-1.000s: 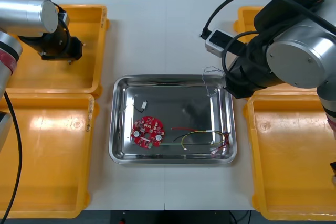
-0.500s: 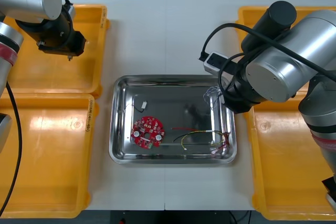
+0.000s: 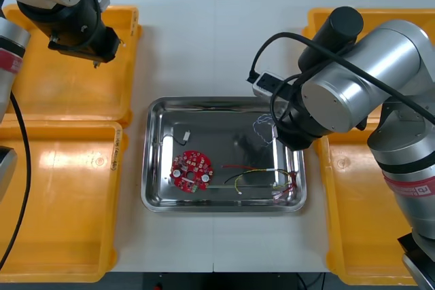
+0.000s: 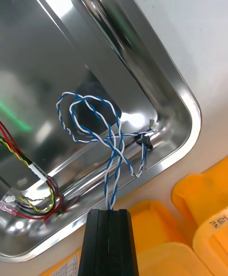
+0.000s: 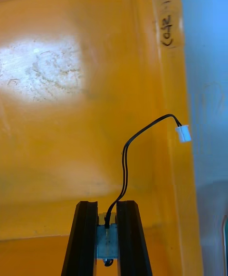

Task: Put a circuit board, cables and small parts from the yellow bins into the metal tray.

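Blue-white cable (image 4: 95,128) hangs from right tool (image 4: 109,211), which is pinched tight on a bend partway along it. Loops dangle inside the tray (image 4: 189,99) corner by the right bins; can't tell if they touch the floor. Release is straight down. Left tool (image 5: 107,205) is over the far left bin (image 5: 57,152), clamped on black cable (image 5: 124,162), well apart from the tray. Right arm nearer. Wrist views give the grips. Front view gives the layout: board (image 3: 191,170) and red-yellow cable (image 3: 262,174) lie in the tray.
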